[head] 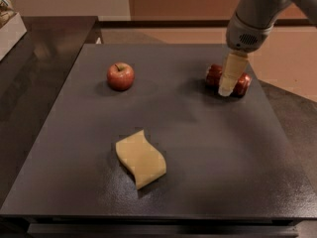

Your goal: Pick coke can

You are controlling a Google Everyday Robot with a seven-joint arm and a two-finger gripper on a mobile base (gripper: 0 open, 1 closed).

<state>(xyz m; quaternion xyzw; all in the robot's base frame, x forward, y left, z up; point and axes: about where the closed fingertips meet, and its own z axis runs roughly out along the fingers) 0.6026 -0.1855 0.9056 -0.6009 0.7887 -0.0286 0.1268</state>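
coke can (214, 75) is lying on its side, long axis running left to right. gripper (226, 87) is hanging over its middle; i cannot tell whether it is spread or closed.

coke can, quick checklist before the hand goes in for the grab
1. Right target: ok. The hand is at the coke can, not the apple.
2. Can pose known: ok. It lies on its side at the far right of the table.
3. Hand centred: ok. It covers the can's middle, with a red end showing on each side.
4. Hand height and contact with the can: cannot tell.
5. Neighbours clear: ok. The apple and the yellow sponge sit well apart from the can.
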